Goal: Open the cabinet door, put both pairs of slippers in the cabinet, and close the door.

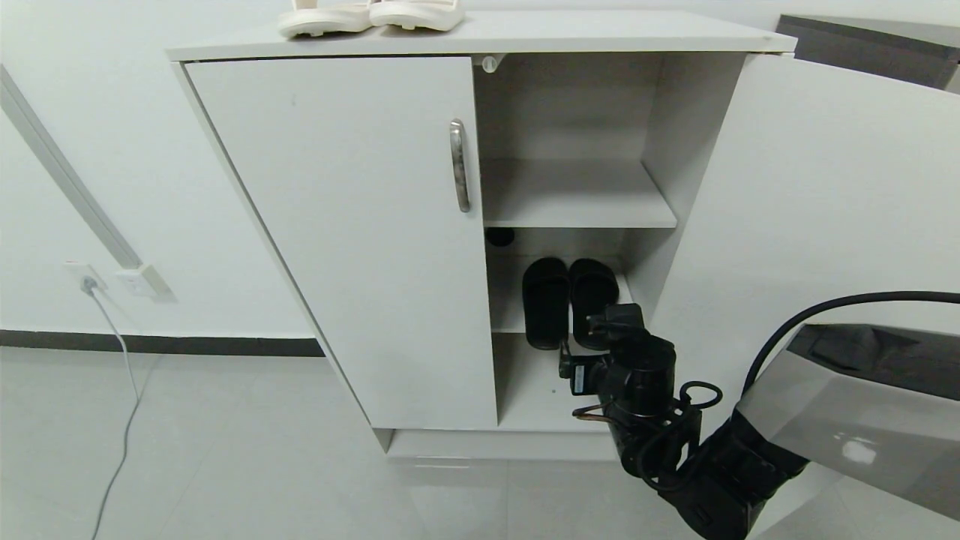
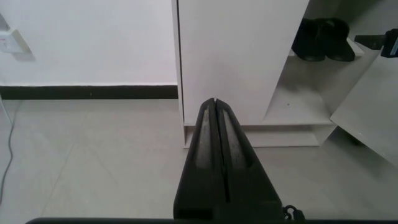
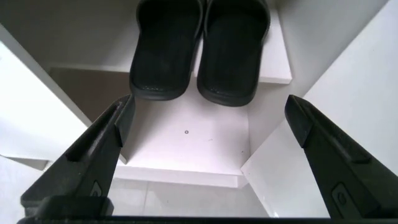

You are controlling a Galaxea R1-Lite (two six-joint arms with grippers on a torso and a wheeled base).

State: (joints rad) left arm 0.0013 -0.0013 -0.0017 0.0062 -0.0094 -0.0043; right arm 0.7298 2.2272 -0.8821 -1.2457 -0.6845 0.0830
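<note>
1. Black slippers (image 1: 566, 300) sit side by side on the cabinet's (image 1: 480, 34) lower shelf (image 1: 506, 300), at 4 o'clock in the head view.
2. The right hand (image 3: 208, 109) hovers just before them, at their 5 o'clock, fingers spread, holding nothing.
3. White slippers (image 1: 371, 15) lie on the cabinet top at 11 o'clock.
4. The right door (image 1: 810, 195) stands open at 3 o'clock; the left door (image 1: 337, 240) is closed.
5. The left hand (image 2: 214, 107), pressed together, hangs above the floor (image 2: 93, 162).

Right arm (image 1: 712, 465) stretched forward, held low. Right claw (image 3: 208, 109) spread wide, fingers (image 3: 93, 149) well apart, nothing between them. Left claw (image 2: 214, 107) pressed together, pads touching, empty, aimed forward.
</note>
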